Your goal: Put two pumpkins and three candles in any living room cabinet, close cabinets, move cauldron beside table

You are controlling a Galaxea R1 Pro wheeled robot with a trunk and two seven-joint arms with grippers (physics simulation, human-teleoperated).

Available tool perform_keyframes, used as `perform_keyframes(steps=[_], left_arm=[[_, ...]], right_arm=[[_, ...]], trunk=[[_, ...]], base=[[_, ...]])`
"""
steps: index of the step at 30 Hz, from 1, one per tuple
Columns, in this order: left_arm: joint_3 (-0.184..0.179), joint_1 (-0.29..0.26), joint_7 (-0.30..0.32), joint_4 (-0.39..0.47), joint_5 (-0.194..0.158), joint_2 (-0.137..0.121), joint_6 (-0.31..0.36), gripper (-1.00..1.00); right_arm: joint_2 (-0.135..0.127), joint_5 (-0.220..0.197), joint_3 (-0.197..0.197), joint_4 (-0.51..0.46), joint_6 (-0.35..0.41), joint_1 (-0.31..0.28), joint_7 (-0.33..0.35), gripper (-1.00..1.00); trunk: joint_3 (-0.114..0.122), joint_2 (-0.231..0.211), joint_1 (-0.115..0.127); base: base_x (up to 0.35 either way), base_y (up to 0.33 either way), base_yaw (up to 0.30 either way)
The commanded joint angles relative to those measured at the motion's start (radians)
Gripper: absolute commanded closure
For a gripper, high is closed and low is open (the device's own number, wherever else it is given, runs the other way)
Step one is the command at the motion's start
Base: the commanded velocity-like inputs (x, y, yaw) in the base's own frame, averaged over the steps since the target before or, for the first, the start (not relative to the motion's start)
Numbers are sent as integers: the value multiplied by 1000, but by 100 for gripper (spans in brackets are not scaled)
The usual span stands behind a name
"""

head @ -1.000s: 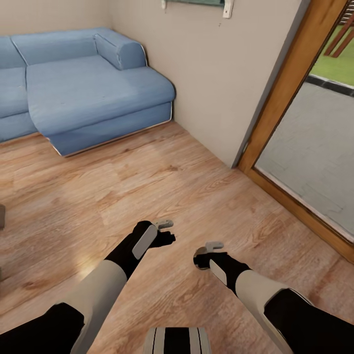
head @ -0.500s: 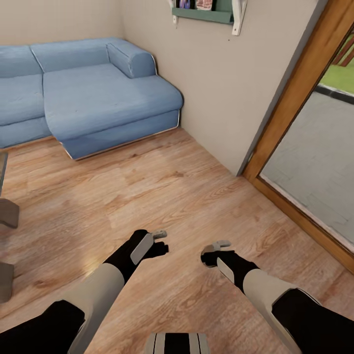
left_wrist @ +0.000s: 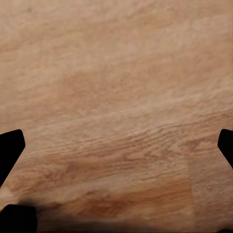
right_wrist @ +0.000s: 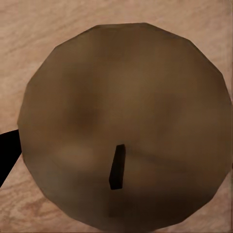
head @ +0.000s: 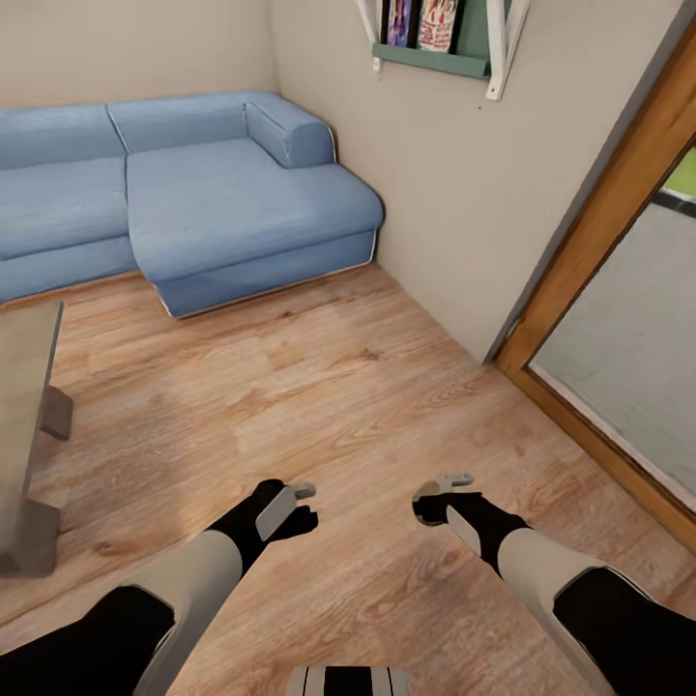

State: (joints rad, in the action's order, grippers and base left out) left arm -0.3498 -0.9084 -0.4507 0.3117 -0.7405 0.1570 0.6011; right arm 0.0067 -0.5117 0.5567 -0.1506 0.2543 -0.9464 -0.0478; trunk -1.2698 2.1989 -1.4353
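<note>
Black-and-white arms [head: 184, 590], grey-tipped black end effectors [head: 302, 495]

No words or numbers can be made out. The books [head: 425, 21] on the green wall shelf [head: 440, 58] have colourful printed covers, but the print is too blurred to read.

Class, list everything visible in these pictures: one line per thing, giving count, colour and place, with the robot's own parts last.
sofa: one, blue, far corner against the walls
shelf: one, green with white brackets, on the wall, holding books
table: one, grey-beige, left edge
floor: one, light wood, throughout
door frame: one, brown wood, right
candle: one, tan-brown with dark wick, in the right gripper
left gripper: one, black and grey, open, empty, above the floor
</note>
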Motion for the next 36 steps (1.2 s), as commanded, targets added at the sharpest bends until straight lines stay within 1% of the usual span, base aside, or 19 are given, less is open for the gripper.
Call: perform_keyframes(steps=[1, 3, 8, 11, 15, 18, 22, 24, 31, 32, 33, 36], left_arm=[[-8, 2, -8, -2, -10, -1, 0, -100], [-8, 6, -8, -4, -10, -2, -6, -100], [-9, 9, -8, -5, -10, -2, -63, -100], [-9, 10, -8, -5, -9, -2, -96, -100], [-9, 11, -8, -5, -7, -3, -125, -100], [-9, 11, -8, -5, -5, -5, -140, -100], [-9, 11, -8, -5, -5, -5, -144, -100], [-8, 12, -8, -5, -5, -11, -146, -100], [-9, 14, -8, -5, -6, -33, -151, -100], [-9, 16, -8, -5, -7, -33, -173, -100], [-9, 18, -8, -5, -9, -34, -210, -100], [-9, 23, -7, -5, -9, -32, -238, -100]], right_arm=[[-5, -12, 8, 0, 5, 0, -5, 100], [-10, -13, 8, 2, 5, 0, -4, 100], [-21, -13, 8, 4, 5, 0, -2, 100], [-29, -13, 8, 5, 5, 0, 21, 100], [-32, -13, 8, 6, 5, 0, 31, 100], [-32, -12, 8, 6, 5, 1, 35, 100], [-31, -13, 8, 6, 5, 1, 37, 100], [-32, -13, 8, 6, 5, 1, 37, 100], [-36, -13, 7, 6, 5, 1, 37, 100], [-41, -13, 6, 5, 5, 1, 37, 100], [-44, -14, 7, 5, 5, 1, 41, 100], [-47, -14, 7, 5, 6, 1, 46, 100]], trunk=[[3, -7, 4], [10, -21, 12], [26, -56, 31], [36, -77, 42], [52, -105, 58], [65, -126, 69], [82, -154, 85], [91, -168, 92], [100, -168, 92], [102, -168, 92], [103, -168, 92], [107, -168, 92]], base=[[0, 0, 74], [0, 0, 39], [0, 0, 10], [0, 0, 19], [0, 0, 117], [0, 0, 164], [0, 0, 174], [0, 0, 175], [0, 0, 175], [0, 0, 175], [0, 0, 175], [0, 0, 175]])
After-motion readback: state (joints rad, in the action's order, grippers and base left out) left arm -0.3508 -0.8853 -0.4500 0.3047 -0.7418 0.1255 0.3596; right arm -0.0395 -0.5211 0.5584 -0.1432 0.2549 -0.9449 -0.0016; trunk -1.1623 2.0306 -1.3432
